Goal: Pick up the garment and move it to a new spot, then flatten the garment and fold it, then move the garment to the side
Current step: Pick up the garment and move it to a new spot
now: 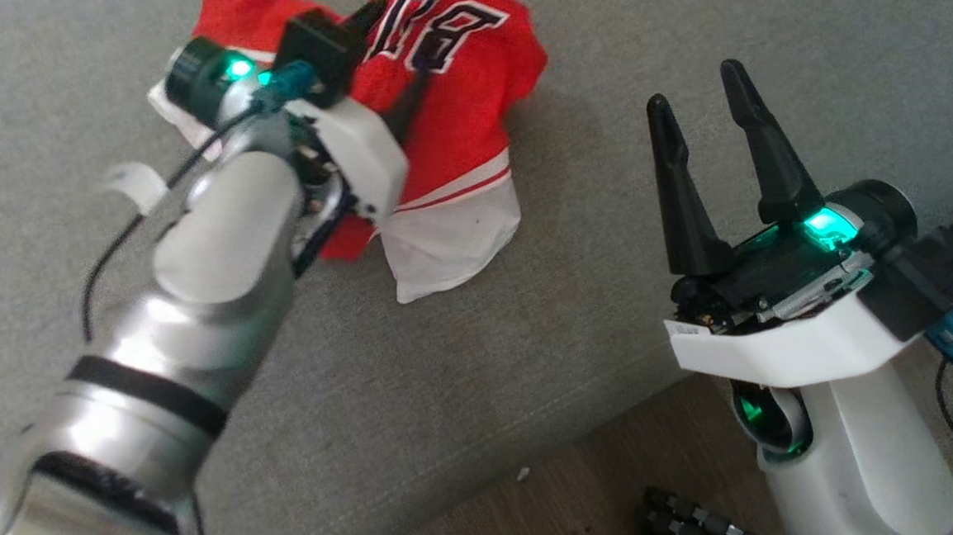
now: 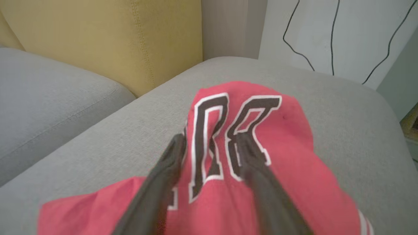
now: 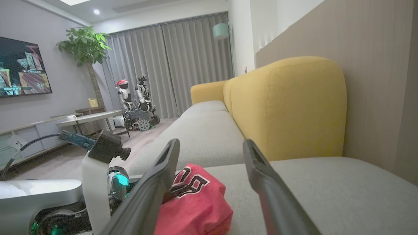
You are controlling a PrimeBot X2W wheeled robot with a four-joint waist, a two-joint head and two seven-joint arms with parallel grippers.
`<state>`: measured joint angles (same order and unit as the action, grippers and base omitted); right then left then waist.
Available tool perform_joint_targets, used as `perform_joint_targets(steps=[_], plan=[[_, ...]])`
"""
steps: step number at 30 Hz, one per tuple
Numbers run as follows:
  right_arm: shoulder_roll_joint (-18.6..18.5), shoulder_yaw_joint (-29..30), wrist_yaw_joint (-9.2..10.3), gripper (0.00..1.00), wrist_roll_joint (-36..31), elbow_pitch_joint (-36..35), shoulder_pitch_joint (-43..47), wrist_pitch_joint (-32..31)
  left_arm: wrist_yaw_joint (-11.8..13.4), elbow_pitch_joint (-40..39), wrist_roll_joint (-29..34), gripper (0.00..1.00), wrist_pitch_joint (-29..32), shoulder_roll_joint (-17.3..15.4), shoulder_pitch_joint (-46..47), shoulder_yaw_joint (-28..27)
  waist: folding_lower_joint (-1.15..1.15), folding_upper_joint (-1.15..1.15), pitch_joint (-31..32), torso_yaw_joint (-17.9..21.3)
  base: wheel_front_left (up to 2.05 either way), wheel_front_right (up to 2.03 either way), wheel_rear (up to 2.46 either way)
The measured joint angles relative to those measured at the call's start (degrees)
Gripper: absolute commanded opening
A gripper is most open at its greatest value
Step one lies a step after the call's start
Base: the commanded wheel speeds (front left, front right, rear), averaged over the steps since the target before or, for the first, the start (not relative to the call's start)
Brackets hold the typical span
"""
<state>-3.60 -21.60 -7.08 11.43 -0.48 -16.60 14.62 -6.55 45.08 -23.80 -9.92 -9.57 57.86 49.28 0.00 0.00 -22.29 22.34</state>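
Garment [image 1: 467, 111]: red jersey, black white-edged lettering, white striped hem; lies crumpled on grey sofa cushion [image 1: 532, 363], 12 o'clock in head view. Left gripper [image 2: 210, 140]: parted, straddles lettering. Right gripper [image 1: 695, 87]: spread wide, empty, 4 o'clock of garment.

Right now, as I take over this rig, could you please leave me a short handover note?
Left pincer: open, straddling the lettering on the red garment, pinching nothing.
Right pincer: open, empty, to the garment's right by the edge of the grey sofa seat.
Garment: bunched on the seat.
Done: the move to a new spot cannot be judged.
Left: flatten, fold, move aside.
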Motion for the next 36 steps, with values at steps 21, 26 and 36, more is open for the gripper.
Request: perform_joint_targets(steps=[21,26,36], plan=[[0.26,6.61,0.00,1.00,-2.82,6.82,6.12,-0.01,12.17,-29.94,3.96,1.00,-4.78,3.25,-33.82,-20.50,0.00,0.00,9.26,-17.36,0.00,0.00,0.00],[0.32,7.94,0.00,1.00,-3.55,7.80,9.48,-0.01,12.70,-37.37,7.55,1.00,-4.79,4.39,-45.09,-26.35,0.00,0.00,14.19,-20.85,0.00,0.00,0.00],[0.47,8.48,0.00,1.00,-7.00,8.15,16.97,-0.01,16.72,-46.76,18.20,1.00,-4.79,5.75,-63.07,-34.71,0.00,0.00,21.89,-25.00,0.00,0.00,0.00]])
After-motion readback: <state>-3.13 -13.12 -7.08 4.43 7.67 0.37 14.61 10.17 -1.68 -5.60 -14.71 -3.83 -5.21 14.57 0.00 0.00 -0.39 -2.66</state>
